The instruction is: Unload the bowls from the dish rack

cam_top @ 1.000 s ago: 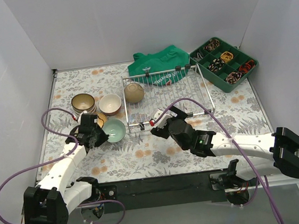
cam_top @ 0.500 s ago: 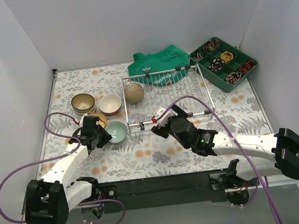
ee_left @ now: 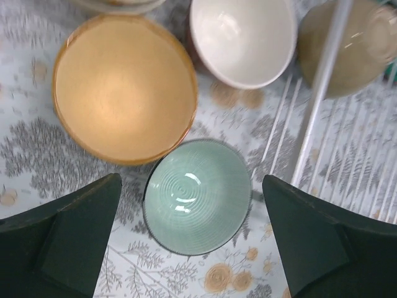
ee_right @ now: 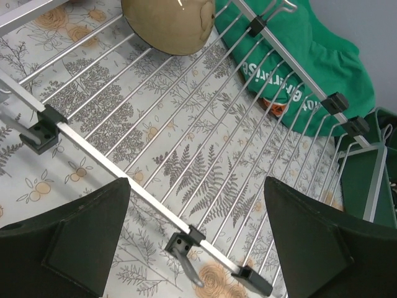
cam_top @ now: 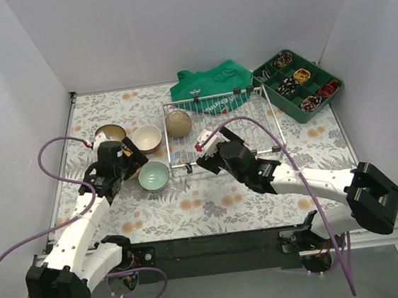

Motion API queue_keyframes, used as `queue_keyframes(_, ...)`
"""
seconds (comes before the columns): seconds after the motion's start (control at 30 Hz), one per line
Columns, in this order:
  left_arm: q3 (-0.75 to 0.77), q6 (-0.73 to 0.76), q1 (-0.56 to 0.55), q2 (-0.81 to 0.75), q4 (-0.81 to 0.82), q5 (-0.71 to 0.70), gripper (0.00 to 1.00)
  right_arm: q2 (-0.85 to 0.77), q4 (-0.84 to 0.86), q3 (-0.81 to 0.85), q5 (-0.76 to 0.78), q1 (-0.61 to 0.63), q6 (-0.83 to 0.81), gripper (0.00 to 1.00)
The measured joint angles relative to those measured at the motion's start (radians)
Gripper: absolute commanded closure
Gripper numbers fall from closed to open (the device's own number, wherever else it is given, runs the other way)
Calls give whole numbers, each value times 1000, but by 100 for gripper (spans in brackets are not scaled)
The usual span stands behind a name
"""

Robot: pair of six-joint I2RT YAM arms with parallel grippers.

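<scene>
Left wrist | tan bowl (ee_left: 363, 49) cut off, likely inside dish rack (ee_left: 321, 93)

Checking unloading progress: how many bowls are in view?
5. A round tan bowl sits in the silver wire dish rack; left of it on the table: white bowl, mint-green bowl, orange bowl, and dark-rimmed bowl, partly hidden by the left arm.

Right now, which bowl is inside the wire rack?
The tan bowl, in the dish rack's far left corner. The mint green bowl, the orange bowl and the white bowl sit on the table left of it.
</scene>
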Motion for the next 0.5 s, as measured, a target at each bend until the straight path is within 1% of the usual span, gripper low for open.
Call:
queue_keyframes(0.13,99,91,0,-19,40,-45,2,76,-8,75,-75,-45,-56,1)
queue_keyframes(0.23,160,161,0,4,96,-63,2,142,-12,140,-135,-70,-124,1)
queue_keyframes(0.5,345,332,1,189,275,-76,2,359,-16,313,-257,-115,-335,1)
